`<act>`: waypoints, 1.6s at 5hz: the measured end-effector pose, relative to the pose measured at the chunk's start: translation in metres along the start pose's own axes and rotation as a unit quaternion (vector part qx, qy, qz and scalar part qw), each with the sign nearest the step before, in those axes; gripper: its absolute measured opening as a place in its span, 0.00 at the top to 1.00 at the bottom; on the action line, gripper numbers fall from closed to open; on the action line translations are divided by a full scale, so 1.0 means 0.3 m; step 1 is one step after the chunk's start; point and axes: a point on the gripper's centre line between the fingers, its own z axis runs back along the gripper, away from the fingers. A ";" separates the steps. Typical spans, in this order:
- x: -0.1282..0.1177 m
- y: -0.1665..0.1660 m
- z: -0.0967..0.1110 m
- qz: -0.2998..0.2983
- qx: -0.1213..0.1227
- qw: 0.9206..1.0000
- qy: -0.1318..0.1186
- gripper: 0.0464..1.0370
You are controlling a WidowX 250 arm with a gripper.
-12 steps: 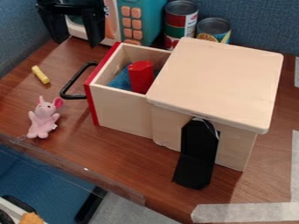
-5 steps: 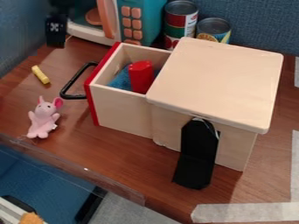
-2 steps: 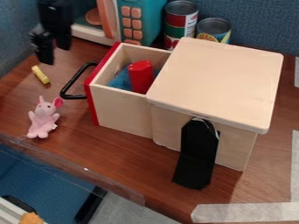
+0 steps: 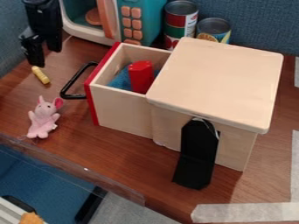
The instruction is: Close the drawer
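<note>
Look at the camera view: see the drawer sticking well out of the wooden box, lower right of the end effector. Can't call any closing done; seems to leave the whole push to make. Now check the pose: hanging down on the handle side, fingers parted, gripping nothing, with the yellow piece just below in view and the black handle apart, to the lower right. Probably needs lining up with the red front, then pushing boxward.
</note>
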 end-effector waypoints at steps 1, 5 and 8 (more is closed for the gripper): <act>0.045 -0.017 -0.033 -0.021 -0.017 1.000 -0.001 0.04; 0.211 -0.085 -0.104 -0.061 -0.080 0.994 -0.034 0.04; 0.374 -0.086 -0.091 -0.080 -0.105 0.990 -0.054 0.04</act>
